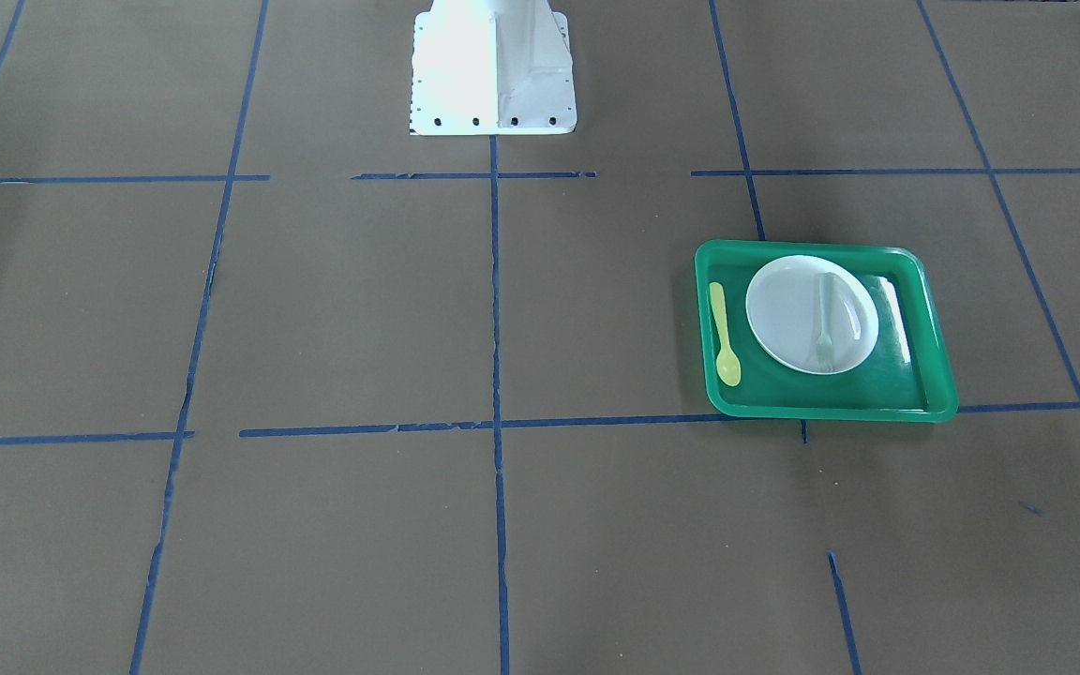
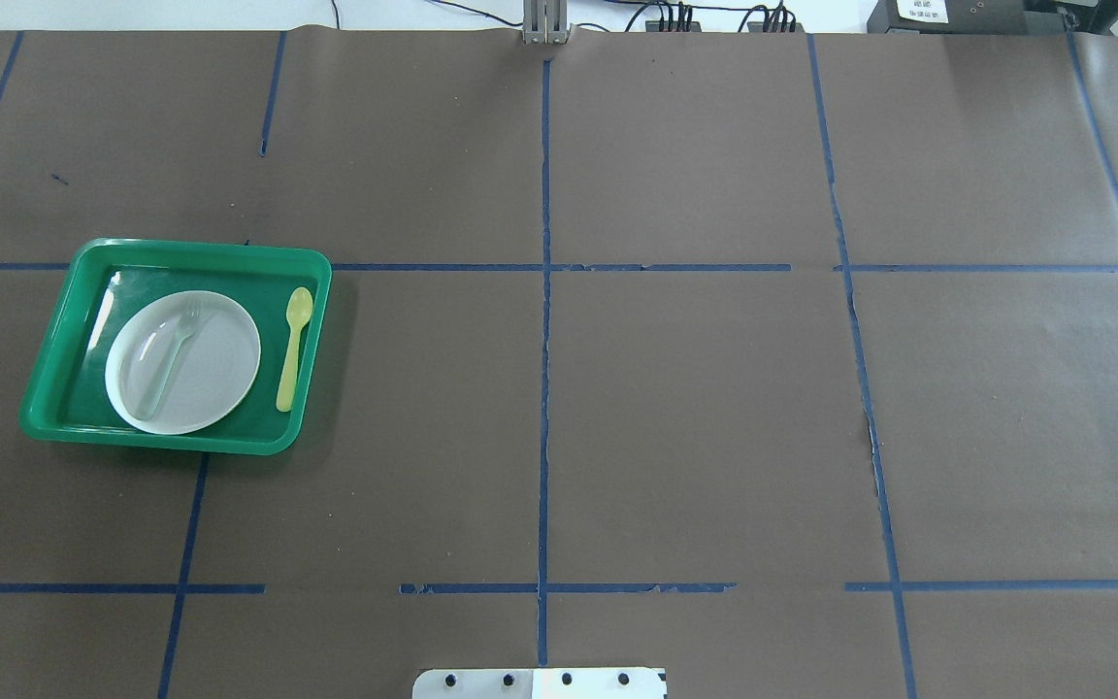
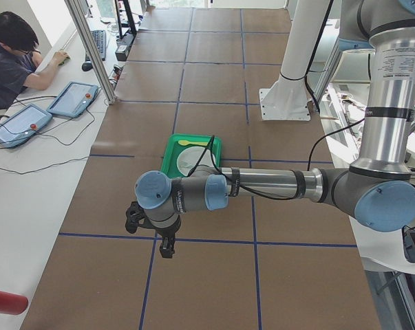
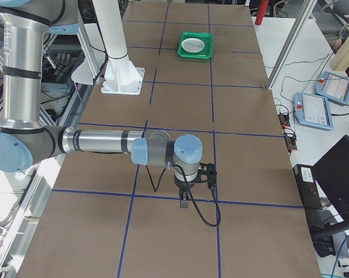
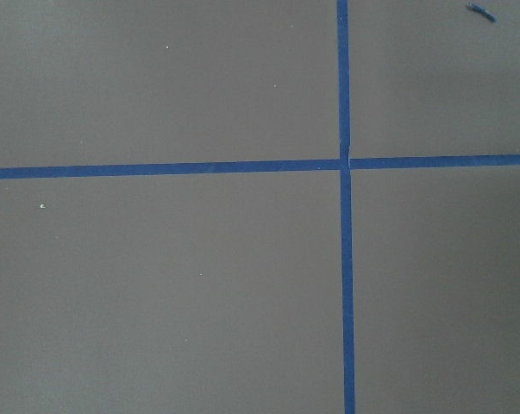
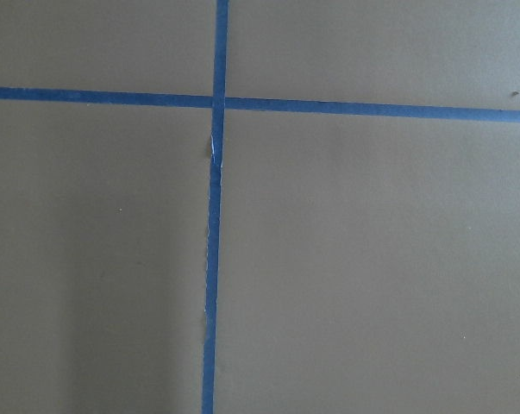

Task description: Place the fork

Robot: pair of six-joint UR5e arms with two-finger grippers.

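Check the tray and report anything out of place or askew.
Only the fork stands out: it lies slanted across the white plate, while the yellow spoon rests on the green tray floor beside that plate. Nothing spilled or broken.

The fork (image 2: 169,357) lies on the plate (image 2: 221,361) in the tray (image 2: 200,249); the spoon (image 2: 293,348) lies beside the plate, seemingly apart.

The fork (image 2: 171,359) I was to place lay flat on the white plate (image 2: 224,364), inside the green tray (image 2: 200,249) on my left. It was pale, translucent plastic and lay slightly aslant, tines pointing away from me, handle reaching the plate's near rim.
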